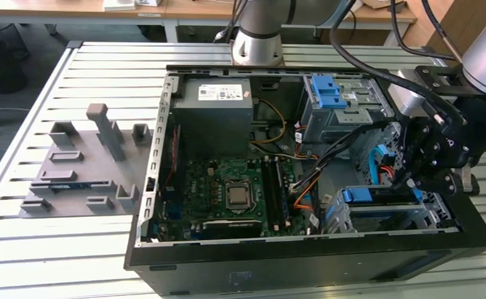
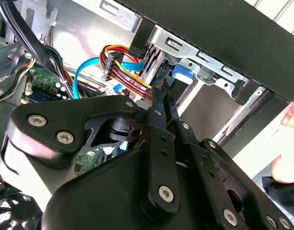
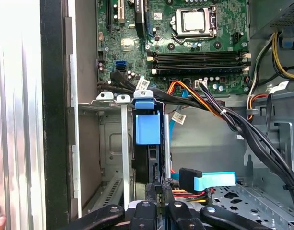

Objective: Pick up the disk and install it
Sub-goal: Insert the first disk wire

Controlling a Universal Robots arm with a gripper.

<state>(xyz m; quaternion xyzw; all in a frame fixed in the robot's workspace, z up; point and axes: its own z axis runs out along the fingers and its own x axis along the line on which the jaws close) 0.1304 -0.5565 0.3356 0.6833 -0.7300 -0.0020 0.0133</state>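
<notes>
Black gripper (image 3: 158, 194) jaws pressed together against the disk (image 3: 147, 158), seated upright in its bay.

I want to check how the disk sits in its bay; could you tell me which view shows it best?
The first wrist view: the disk stands in the bay, edge-on, blue carrier facing the camera. The exterior view shows its blue top beside the tool; the second wrist view shows a blue corner.

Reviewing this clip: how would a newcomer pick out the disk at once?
Start at the open computer case and find the metal drive cage in its corner, at the exterior view's right. The disk stands on edge in that cage, fitted with a blue carrier, with a bare slot beside it.
</notes>
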